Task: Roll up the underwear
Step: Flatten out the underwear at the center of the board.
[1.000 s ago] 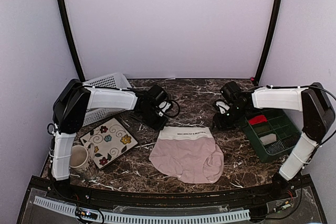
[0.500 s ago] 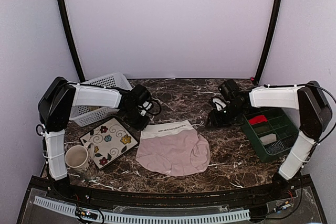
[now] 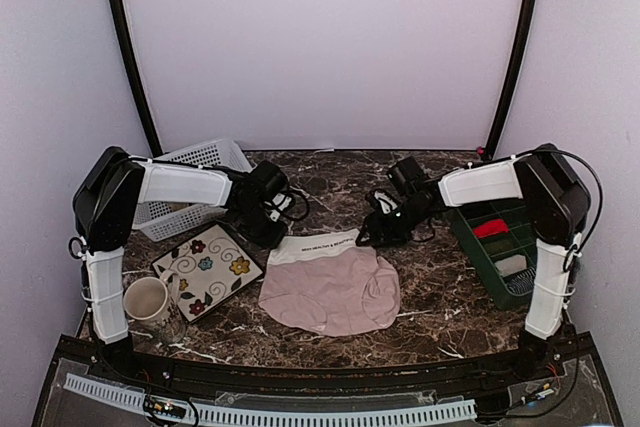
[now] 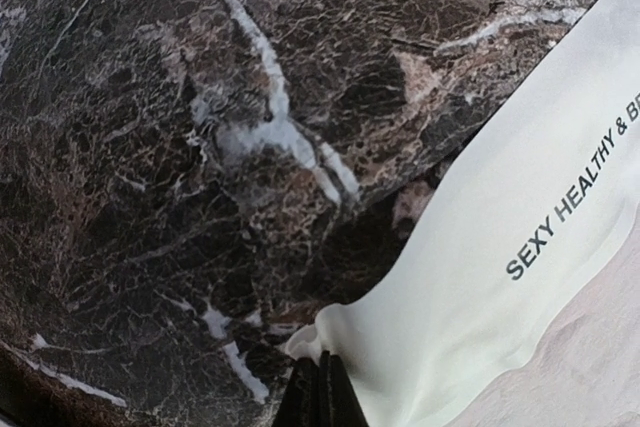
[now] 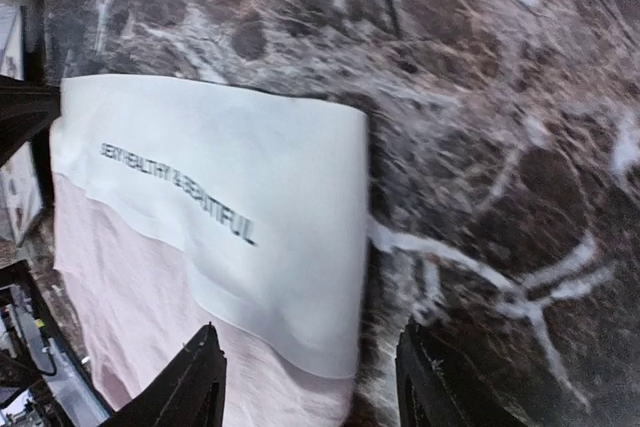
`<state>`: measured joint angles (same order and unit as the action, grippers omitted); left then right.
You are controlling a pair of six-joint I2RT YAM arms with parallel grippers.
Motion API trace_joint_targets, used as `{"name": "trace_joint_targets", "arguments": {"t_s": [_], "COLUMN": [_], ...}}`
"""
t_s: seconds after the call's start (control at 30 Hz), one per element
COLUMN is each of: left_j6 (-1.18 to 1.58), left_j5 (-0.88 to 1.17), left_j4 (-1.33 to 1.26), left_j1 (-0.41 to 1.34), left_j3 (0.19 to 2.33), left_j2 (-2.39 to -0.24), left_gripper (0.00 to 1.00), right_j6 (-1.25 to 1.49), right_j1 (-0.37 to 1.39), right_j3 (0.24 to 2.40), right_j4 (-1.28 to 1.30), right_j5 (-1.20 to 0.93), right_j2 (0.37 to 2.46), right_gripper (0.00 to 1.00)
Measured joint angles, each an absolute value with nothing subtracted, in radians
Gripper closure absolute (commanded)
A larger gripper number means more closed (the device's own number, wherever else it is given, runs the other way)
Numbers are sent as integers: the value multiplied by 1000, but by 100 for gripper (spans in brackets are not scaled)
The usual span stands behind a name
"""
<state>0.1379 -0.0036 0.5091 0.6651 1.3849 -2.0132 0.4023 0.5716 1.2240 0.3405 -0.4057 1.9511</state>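
Note:
The dusty pink underwear [image 3: 335, 287] lies flat on the marble table, its cream waistband [image 3: 320, 245] toward the back. My left gripper [image 3: 272, 237] is shut on the waistband's left corner [image 4: 330, 332], its black fingertips [image 4: 318, 392] pinching the cream cloth. My right gripper [image 3: 368, 237] is open just above the waistband's right corner [image 5: 330, 247], with one finger over the pink cloth and the other over bare marble. An olive-khaki cloth sits rolled in the green bin [image 3: 500, 242].
A green divided bin [image 3: 478, 265] stands at the right with a red roll [image 3: 490, 228] and a grey-white roll [image 3: 510, 265]. A white basket [image 3: 190, 167] lies at the back left. A flowered plate [image 3: 205, 269] and a mug [image 3: 148, 299] are at the front left.
My left gripper pulled the pink underwear leftward by its waistband corner, then stopped. My right arm then moved left toward the waistband's right corner.

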Motion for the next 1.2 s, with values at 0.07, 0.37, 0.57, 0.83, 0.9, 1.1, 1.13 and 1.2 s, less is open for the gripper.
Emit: {"name": "trace_joint_targets", "arguments": {"t_s": [0.07,0.37,0.57,0.83,0.9,1.1,1.13,1.2], "left_j6": [138,149,224,281,282,283,283,283], "left_j5": [6,82,162,167,164,156,155,155], "left_j4": [504,459,398,383,383,386,387,388], "left_j1": [665,672,684,688,687,687,687,687], "left_j3": [1385,1385,1385,1385,1385,1385,1385,1385], "left_j2": [-2013,-2013,-2013,-2013,-2013,-2013,-2013,-2013], "left_gripper": [100,100,100,100,100,100,100,100], "right_j6": [407,442,395,287,256,236,244,265], "right_j1": [572,532,506,732,817,838,807,715], "right_j3": [1236,1143,1124,1266,1273,1109,1081,1028], "right_j4": [318,319,378,522,549,536,526,482], "right_j5": [-432,-406,-321,-179,-187,-345,-369,-405], "right_j2": [1969,1892,1700,1819,1822,1627,1587,1507], "right_gripper": [69,100,100,77,61,43,44,47]}}
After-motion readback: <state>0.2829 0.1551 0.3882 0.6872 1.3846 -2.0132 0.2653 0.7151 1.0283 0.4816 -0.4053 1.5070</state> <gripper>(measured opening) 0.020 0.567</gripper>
